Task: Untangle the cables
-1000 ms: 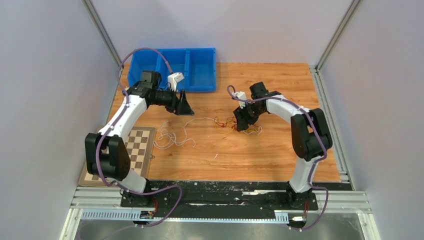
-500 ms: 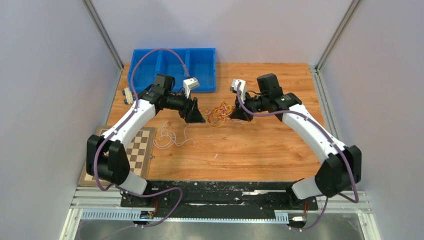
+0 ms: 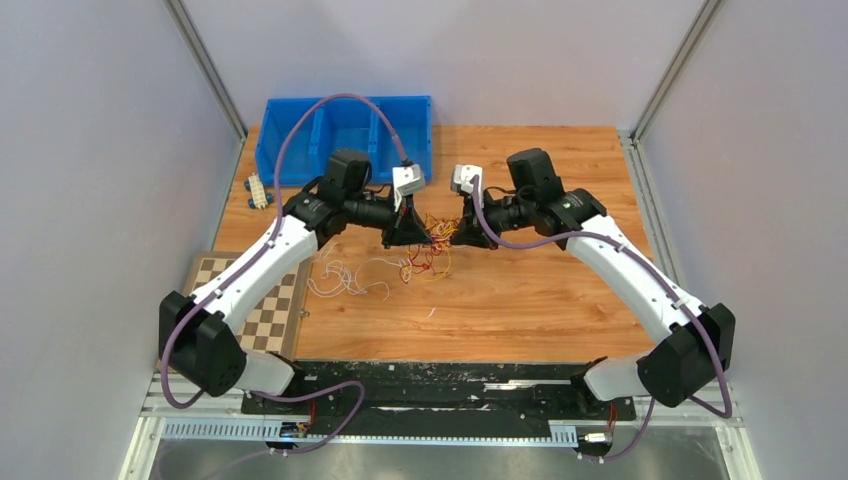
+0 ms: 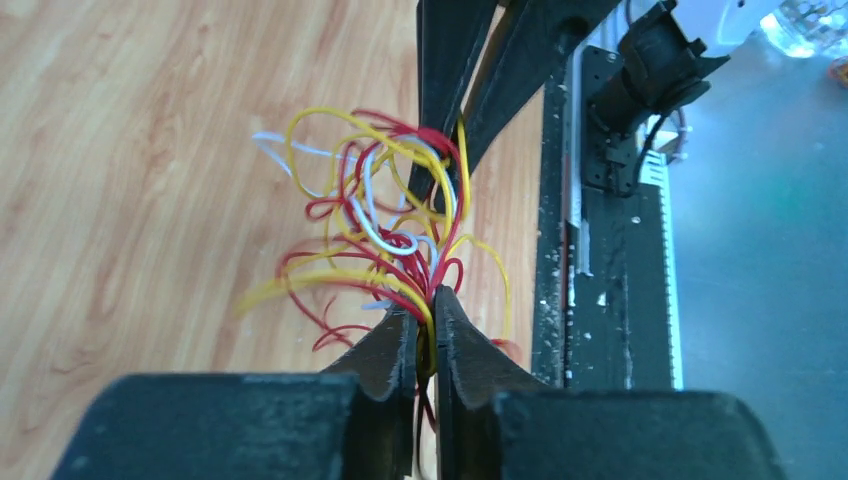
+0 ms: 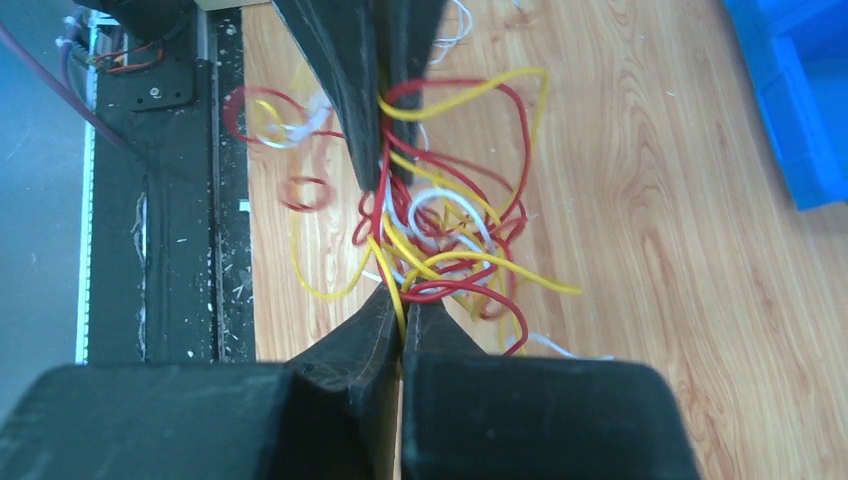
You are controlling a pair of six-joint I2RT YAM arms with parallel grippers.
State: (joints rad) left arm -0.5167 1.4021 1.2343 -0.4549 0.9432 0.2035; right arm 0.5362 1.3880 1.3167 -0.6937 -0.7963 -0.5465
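The cables (image 3: 430,252) are a knot of thin red, yellow and white wires hanging between my two grippers above the middle of the table. My left gripper (image 3: 427,234) is shut on one side of the knot; in the left wrist view red and yellow strands (image 4: 375,235) are pinched at its tips (image 4: 427,300). Facing it tip to tip, my right gripper (image 3: 459,234) is shut on the other side, with a yellow and a red strand (image 5: 450,235) clamped at its tips (image 5: 403,303). A separate bunch of white cables (image 3: 345,278) lies on the wood to the left.
A blue three-compartment bin (image 3: 300,150) stands at the back left. A chessboard (image 3: 265,300) lies at the table's left edge, with a small white connector (image 3: 258,190) behind it. A tiny white scrap (image 3: 432,313) lies on the wood near the front.
The right arm carried the coloured tangle up and toward the centre. The left arm swung right to meet it, and its jaws closed on the tangle.
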